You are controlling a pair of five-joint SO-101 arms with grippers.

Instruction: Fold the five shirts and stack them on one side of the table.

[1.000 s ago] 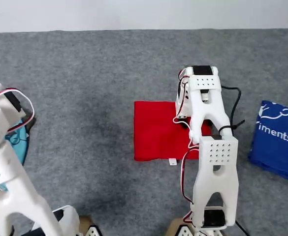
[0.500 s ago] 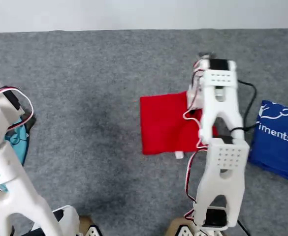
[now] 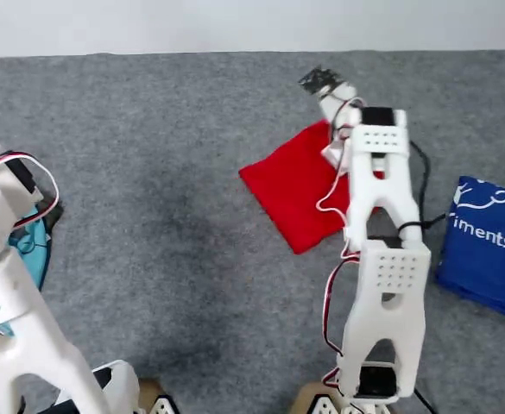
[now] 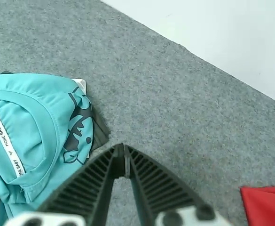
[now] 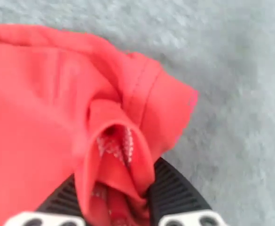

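Near the worktop's [image 3: 148, 172] far edge, the right hand [image 5: 121, 188] clamps a fold of the red shirt [image 3: 295, 194]; the left hand [image 4: 124, 162], closed and empty, hangs by the teal shirt [image 4: 29, 127].

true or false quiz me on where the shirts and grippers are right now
1. The right gripper is shut on the red shirt. True.
2. The blue shirt is stacked on the red shirt. False: it lies apart from it, to its right in the high view.
3. The left gripper holds the teal shirt. False: its fingers are shut on nothing, beside the teal shirt.
4. In the high view the teal shirt and the blue shirt lie on opposite sides of the red shirt. True.
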